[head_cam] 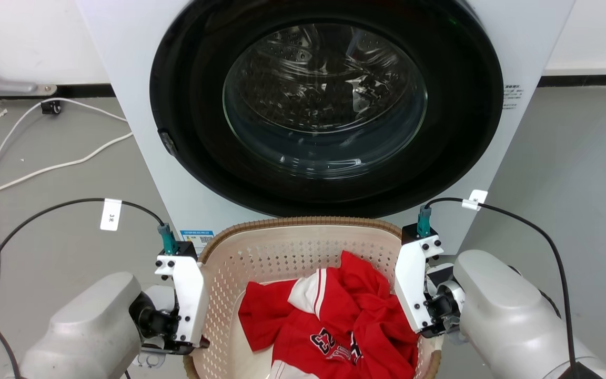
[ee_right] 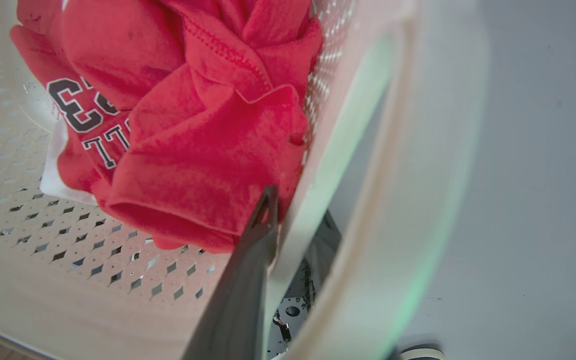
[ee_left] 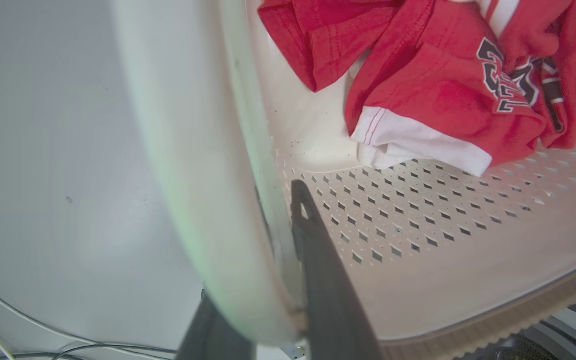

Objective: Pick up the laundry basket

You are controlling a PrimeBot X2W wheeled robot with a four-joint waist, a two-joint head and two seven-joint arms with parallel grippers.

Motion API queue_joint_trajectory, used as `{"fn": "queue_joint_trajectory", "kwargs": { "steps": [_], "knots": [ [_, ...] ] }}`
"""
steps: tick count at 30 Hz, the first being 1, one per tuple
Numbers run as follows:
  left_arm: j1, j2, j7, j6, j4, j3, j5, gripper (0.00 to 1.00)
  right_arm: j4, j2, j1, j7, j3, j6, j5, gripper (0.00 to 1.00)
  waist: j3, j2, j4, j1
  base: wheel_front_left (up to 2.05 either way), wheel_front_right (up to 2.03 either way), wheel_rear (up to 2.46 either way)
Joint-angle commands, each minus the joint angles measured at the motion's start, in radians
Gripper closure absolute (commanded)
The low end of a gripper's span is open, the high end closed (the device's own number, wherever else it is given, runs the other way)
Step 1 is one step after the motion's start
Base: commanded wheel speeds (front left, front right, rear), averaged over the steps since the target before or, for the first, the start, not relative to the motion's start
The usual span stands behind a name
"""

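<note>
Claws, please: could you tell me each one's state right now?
Left claw: closed on the laundry basket wall.
Right claw: closed on its opposite wall.

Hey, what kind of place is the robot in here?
Probably a laundry room or test area: a front-loading washing machine stands on a grey floor, and a laundry basket holding a red jersey sits right before it.

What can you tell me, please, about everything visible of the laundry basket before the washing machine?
The laundry basket is cream plastic, rounded-rectangular, with diamond-perforated walls and a brown woven-look rim. It stands upright, close before the washing machine, holding a crumpled red and white jersey. The left gripper and right gripper each straddle a side wall, one finger inside, one outside, apparently pinching it.
</note>
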Motion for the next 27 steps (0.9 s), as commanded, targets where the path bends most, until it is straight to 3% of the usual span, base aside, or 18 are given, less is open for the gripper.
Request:
{"fn": "queue_joint_trajectory", "kwargs": {
  "steps": [1,27],
  "knots": [
    [0.012,0.007,0.011,0.000,0.000,-0.004,-0.004,1.00,-0.003,-0.010,0.014,0.005,0.010,0.003,0.001,1.00,-0.007,0.0000,0.000,0.0002,0.00,0.00,0.00],
    [0.020,0.013,0.049,-0.001,0.001,-0.009,-0.035,1.00,0.015,-0.009,0.008,0.004,0.064,0.003,0.055,1.00,-0.018,0.0000,-0.009,0.0002,0.00,0.00,0.00]
  ]
}}
